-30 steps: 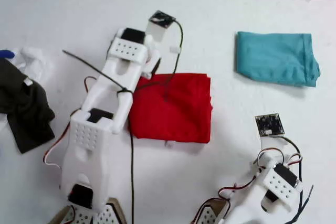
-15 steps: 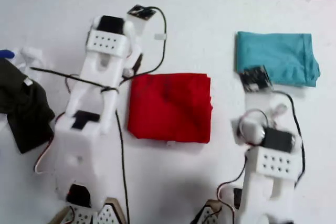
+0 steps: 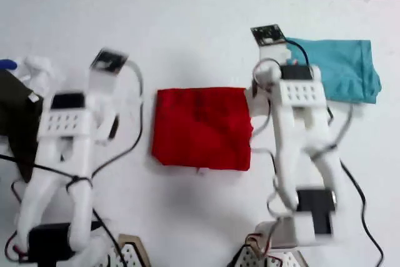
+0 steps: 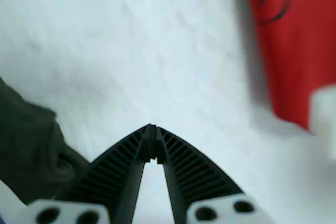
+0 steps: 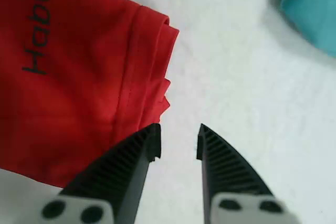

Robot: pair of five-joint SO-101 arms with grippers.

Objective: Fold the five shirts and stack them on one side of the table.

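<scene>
A folded red shirt [image 3: 203,128] lies flat on the white counter [image 3: 187,29]. Its hemmed edge sits just beside the right fingers [image 5: 131,166], which stand slightly apart and hold nothing. A folded teal shirt [image 3: 334,70] lies near those fingers on their other side. The left fingers [image 4: 123,166] are pressed together, empty, over bare counter, with a crumpled black shirt [image 3: 15,123] close beside them. The red shirt looks light, soft and limp. It would likely sag open if lifted by one layer, so pinching the whole thick folded edge nearest the right fingers seems safest.
</scene>
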